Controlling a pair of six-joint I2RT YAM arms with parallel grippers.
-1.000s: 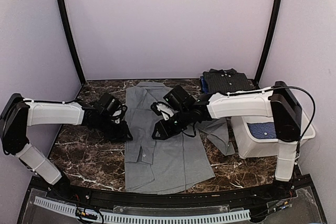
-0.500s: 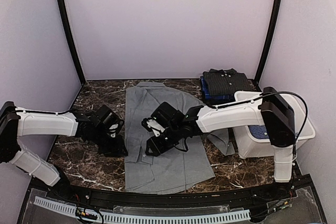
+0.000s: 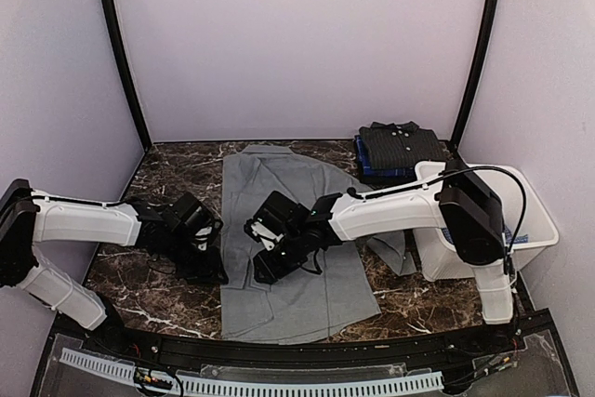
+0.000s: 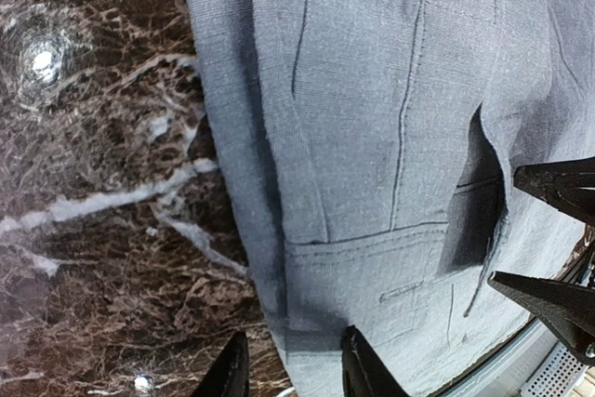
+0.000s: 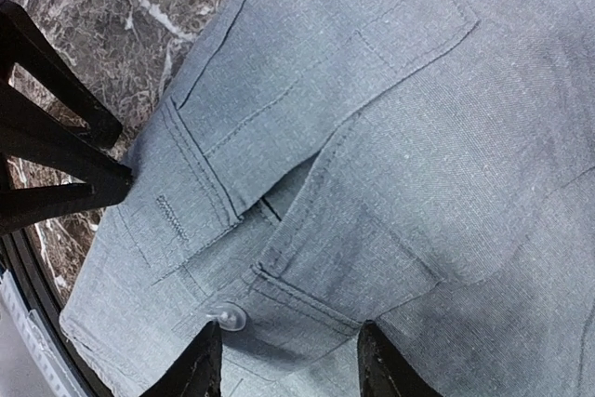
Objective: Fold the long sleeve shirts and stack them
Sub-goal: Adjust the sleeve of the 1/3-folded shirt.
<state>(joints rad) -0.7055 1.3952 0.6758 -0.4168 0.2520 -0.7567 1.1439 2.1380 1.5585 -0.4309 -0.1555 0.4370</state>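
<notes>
Tabletop's [image 3: 158,304] grey shirt [image 3: 307,299] unmoved (end effectors [image 3: 212,271] [image 3: 263,271] slid nearer).

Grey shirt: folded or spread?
Partly folded: shirt body lies flat, one sleeve across it, other sleeve out toward the tub.

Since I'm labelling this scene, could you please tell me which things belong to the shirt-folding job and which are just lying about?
Job: grey shirt spread flat; folded shirts stacked at back right.
Lying about: white tub on the right.
</notes>
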